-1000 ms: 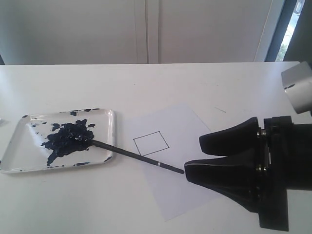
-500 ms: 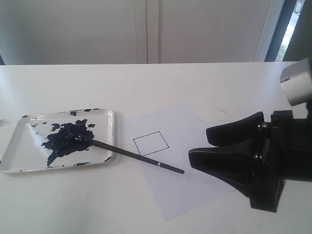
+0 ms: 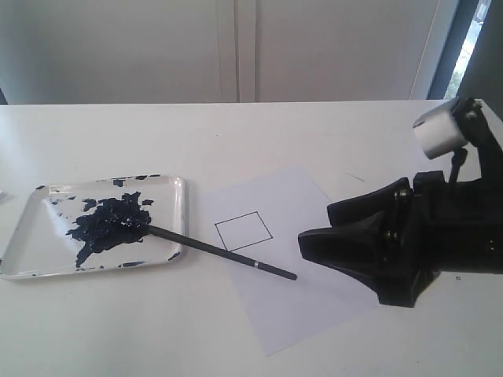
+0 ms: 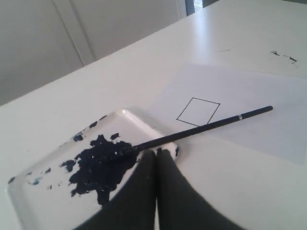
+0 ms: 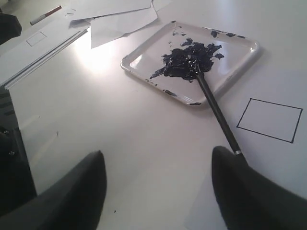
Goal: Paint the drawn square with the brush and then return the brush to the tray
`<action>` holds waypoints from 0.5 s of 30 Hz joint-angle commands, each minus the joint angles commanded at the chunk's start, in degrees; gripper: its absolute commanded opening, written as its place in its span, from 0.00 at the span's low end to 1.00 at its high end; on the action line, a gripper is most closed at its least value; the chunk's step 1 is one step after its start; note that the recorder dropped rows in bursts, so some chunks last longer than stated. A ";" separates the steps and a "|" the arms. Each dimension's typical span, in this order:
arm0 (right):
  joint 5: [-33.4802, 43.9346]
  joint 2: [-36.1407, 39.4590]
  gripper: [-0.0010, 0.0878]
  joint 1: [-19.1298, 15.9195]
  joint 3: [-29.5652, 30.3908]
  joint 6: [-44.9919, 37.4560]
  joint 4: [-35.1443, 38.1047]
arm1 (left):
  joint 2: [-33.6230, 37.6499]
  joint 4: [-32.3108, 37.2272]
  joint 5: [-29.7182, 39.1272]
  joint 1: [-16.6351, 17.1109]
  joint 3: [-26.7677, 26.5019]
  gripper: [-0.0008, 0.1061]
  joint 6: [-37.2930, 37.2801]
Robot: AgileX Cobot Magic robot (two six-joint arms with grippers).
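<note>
Right now the brush (image 3: 212, 250) is laid down and is not held by anything. Its wet tip is left in the dark paint (image 3: 110, 220) on the tray (image 3: 35, 236), at the left of the table (image 3: 118, 330), so that paint can be soaked up. Its thin handle is leaned over the right rim of the tray and stretched out to the right, onto the white paper (image 3: 291, 306). That way the dry end can be reached and no paint is touched.

The drawn square (image 3: 244, 231) is seen on the paper, just beside the handle, on its far side. Only its black line is there. No paint is seen inside it, so the painting is judged not yet begun.

The right gripper (image 3: 316, 225) is seen at the right, close to the dry end of the handle but not touching it. Its two fingers are spread wide apart, and nothing is held between them. It is pointed at the brush, so it is guessed that the handle is to be picked up next. The fingers will need to be set on both sides of the thin stick and closed with care, or the stick may be rolled away.

The left gripper (image 4: 156, 154) is seen in the left wrist view, pointed toward the tray. Its fingers are pressed together, and nothing is held. Room is left for the other arm.
</note>
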 joint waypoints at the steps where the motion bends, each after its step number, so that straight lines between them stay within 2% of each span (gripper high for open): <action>1: -0.12 0.70 0.69 0.00 -0.62 0.00 0.00 | 0.00 0.12 0.00 0.00 -0.11 0.01 -0.86; 8: -2.29 6.43 0.69 0.00 -5.54 0.11 0.00 | 0.39 2.49 0.88 0.00 -0.11 0.01 -5.98; 15: -3.08 13.69 0.69 0.00 -9.34 -0.13 0.00 | 4.87 3.72 1.56 0.00 -0.11 0.01 -8.08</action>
